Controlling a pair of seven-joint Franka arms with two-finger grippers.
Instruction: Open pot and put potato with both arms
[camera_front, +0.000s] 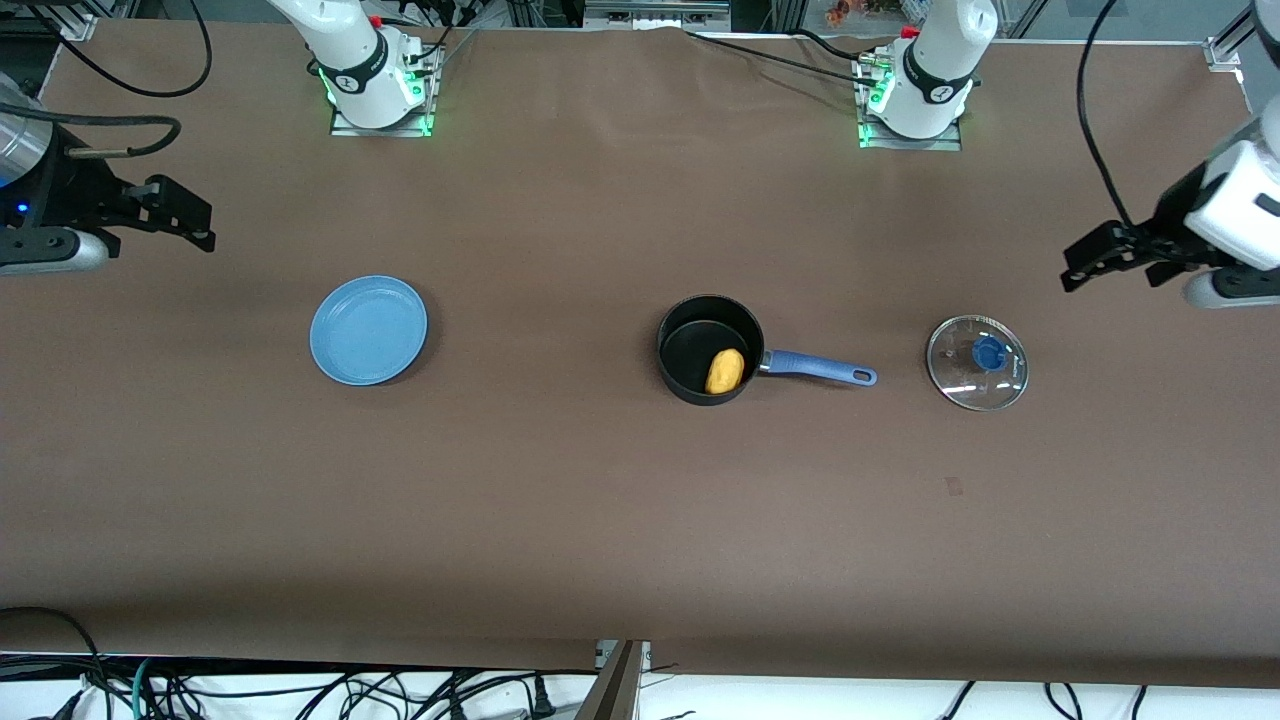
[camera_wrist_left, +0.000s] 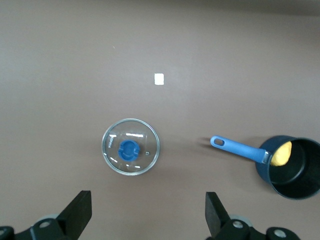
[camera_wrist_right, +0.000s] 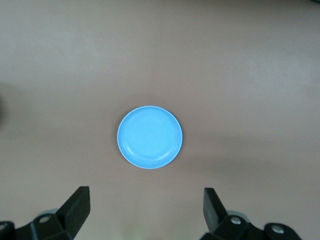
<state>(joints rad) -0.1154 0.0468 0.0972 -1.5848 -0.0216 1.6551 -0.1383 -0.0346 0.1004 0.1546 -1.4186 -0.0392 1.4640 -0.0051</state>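
The black pot (camera_front: 710, 350) stands uncovered mid-table, its blue handle (camera_front: 815, 366) pointing toward the left arm's end. The yellow-orange potato (camera_front: 724, 371) lies inside it against the wall by the handle. The glass lid (camera_front: 977, 362) with its blue knob rests flat on the table past the handle's tip. My left gripper (camera_front: 1110, 265) hangs open and empty in the air by the left arm's end of the table, near the lid. The left wrist view shows the lid (camera_wrist_left: 130, 146), pot (camera_wrist_left: 295, 167) and potato (camera_wrist_left: 281, 153) with the left gripper (camera_wrist_left: 148, 200) open. My right gripper (camera_front: 185, 215) is open and empty.
A flat blue plate (camera_front: 368, 330) with nothing on it lies toward the right arm's end; the right wrist view shows the plate (camera_wrist_right: 150, 137) ahead of the right gripper (camera_wrist_right: 145, 196). A small white patch (camera_wrist_left: 159, 79) marks the cloth near the lid.
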